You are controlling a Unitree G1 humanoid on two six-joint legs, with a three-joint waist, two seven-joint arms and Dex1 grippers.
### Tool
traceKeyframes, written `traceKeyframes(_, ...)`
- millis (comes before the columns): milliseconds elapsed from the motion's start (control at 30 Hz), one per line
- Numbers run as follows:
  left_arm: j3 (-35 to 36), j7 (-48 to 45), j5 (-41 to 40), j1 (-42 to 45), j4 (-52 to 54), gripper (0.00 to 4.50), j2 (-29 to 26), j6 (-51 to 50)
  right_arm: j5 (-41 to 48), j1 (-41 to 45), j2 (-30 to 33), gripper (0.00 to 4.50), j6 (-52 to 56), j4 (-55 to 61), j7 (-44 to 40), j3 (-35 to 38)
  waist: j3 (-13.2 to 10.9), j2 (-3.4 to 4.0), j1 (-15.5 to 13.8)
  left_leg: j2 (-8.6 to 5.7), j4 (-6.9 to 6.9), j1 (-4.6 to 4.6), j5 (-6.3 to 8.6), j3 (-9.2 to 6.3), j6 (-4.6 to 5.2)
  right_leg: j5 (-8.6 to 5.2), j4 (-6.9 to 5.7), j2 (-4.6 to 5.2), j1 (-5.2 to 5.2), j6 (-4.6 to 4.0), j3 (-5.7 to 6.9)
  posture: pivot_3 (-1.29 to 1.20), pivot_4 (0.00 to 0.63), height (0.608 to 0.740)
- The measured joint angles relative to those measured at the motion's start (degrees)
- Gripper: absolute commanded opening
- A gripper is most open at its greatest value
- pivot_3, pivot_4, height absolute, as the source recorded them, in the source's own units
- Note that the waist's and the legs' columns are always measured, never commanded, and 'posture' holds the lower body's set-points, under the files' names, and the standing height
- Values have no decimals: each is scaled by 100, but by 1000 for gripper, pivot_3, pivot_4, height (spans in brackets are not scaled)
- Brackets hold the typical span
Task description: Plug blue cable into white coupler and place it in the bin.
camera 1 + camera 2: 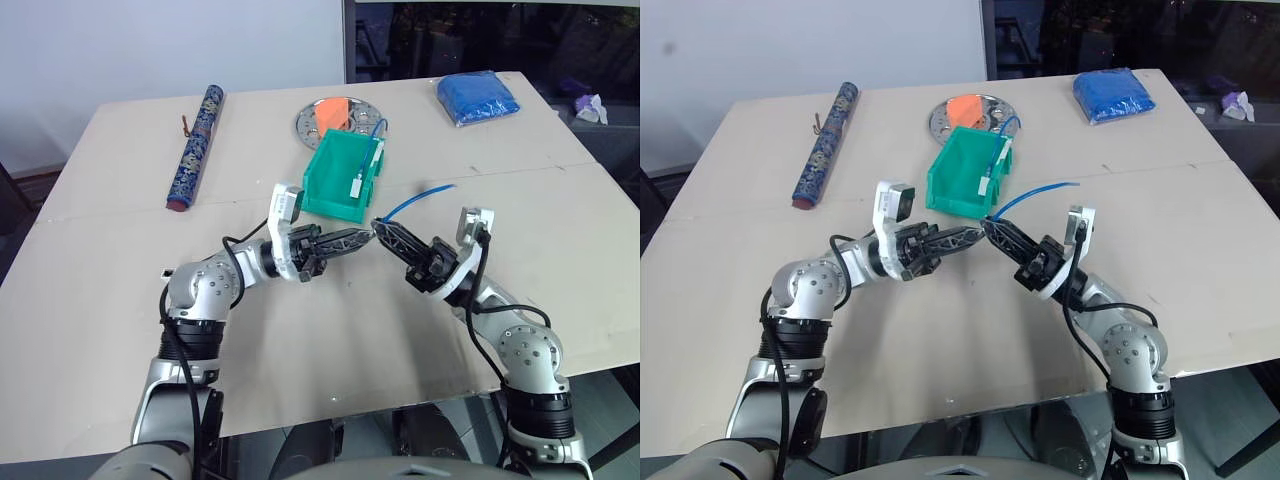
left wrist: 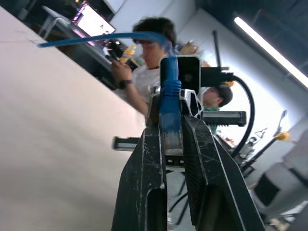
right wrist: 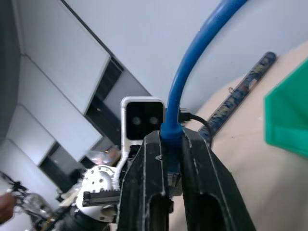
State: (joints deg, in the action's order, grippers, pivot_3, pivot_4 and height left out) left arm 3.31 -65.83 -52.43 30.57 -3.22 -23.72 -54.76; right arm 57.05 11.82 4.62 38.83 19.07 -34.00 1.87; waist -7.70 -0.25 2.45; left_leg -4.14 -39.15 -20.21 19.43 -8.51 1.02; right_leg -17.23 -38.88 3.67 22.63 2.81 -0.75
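Now the handover: both grippers meet tip to tip just in front of the bin (image 1: pixel 340 178), the left gripper (image 1: pixel 366 237) and right gripper (image 1: pixel 383 230) each clenched on the blue cable (image 1: pixel 415 199). The coupler I can't make out. Next comes the left gripper's release.

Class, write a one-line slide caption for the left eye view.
Both grippers, left and right, meet at the blue cable before the bin.

This looks like a robotics lab or office workspace. A bare board table (image 1: pixel 300 330) stands against a plain white wall (image 1: pixel 150 50). In the left wrist view a person (image 2: pixel 144 72) sits behind it near a lit screen (image 2: pixel 94 21), under a long ceiling strip light (image 2: pixel 269 45), with desks and equipment around. Grey wall panels (image 3: pixel 57 72) and cluttered shelving show in the right wrist view.
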Motion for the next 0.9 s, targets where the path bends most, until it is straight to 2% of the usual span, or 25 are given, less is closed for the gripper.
traceKeyframes(167, 8, -76, -87, -13, 60, 0, -154, -110, 90, 0, 4, 21, 11, 0, -32, -86, 0, 0, -9, 0, 0, 0, 0, 0, 0, 0, 1, 1, 0, 0, 1, 0, 150, 740)
traceKeyframes(267, 22, 20, -80, -90, 180, 1357, -149, -55, 98, 1, 10, 0, -1, 0, 11, -85, 0, 0, -1, 0, 0, 0, 0, 0, 0, 0, 1, 1, 0, 0, 0, 0, 150, 740)
traceKeyframes(300, 64, 133, -81, -190, 311, 1700, -138, -43, 96, 1, 17, 0, -31, 0, 51, -67, 0, 0, 3, 0, 0, 0, 0, 2, 0, 0, 2, 1, 0, 0, -3, 0, 150, 740)
traceKeyframes(400, 322, 719, -70, -535, 711, 3091, -47, 96, 57, 4, 59, 0, -87, 1, 96, -13, 0, 0, 10, 0, 2, 0, 0, 0, 0, 0, 2, -1, 5, 0, -8, 0, 150, 740)
traceKeyframes(500, 589, 1317, -43, -1140, 1526, 3091, -36, 314, -150, 11, 170, 0, -209, -3, 97, -5, 0, 0, 13, 1, 5, 1, 0, 3, 0, 0, 5, -2, 8, 0, -20, 0, 150, 740)
traceKeyframes(567, 828, 2190, 347, -1767, 2453, 3091, 161, 743, -348, 66, 234, 0, -358, -61, 73, 14, 0, 0, -13, -3, 7, 3, 0, 3, 0, 1, 7, 1, 5, 1, -20, 0, 150, 740)
traceKeyframes(633, 878, 2968, 1060, -2375, 3199, 3091, 397, 1350, -488, 106, 246, 0, -485, -203, 50, 24, 0, -1, -18, -3, 9, 5, 0, 8, 0, 1, 8, 1, 4, 2, -23, 0, 150, 740)
traceKeyframes(700, 861, 3712, 2170, -3166, 3741, 3091, 407, 2130, -648, 160, 250, 0, -640, -449, -8, 32, 1, -1, -20, -3, 29, 16, 0, 12, 0, 1, 6, -1, 4, 2, -30, 0, 150, 740)
traceKeyframes(733, 851, 3820, 2395, -3327, 3801, 3091, 375, 2287, -682, 173, 248, 0, -668, -501, -21, 34, 1, -1, -20, -3, 38, 21, 0, 13, 0, 2, 7, -3, 3, 1, -32, 0, 150, 740)
traceKeyframes(767, 849, 4257, 3275, -3929, 3941, 3091, 355, 2908, -800, 237, 242, 0, -774, -698, -86, 14, 2, -2, -15, -3, 53, 29, 0, 15, 0, 2, 8, -3, 3, 0, -36, 0, 150, 740)
traceKeyframes(833, 941, 4673, 3855, -4339, 3961, 3091, 472, 3292, -907, 266, 262, 0, -822, -839, -157, 8, 1, -2, -48, -5, 73, 41, 0, 20, 0, 2, 9, -2, 3, 0, -46, 0, 150, 740)
traceKeyframes(900, 1332, 5350, 4398, -4894, 3984, 3091, 941, 3734, -1033, 321, 260, 0, -887, -986, -265, -84, 2, -3, -69, -5, 74, 41, 1, 22, 1, 2, 10, -2, 4, 0, -49, 0, 150, 740)
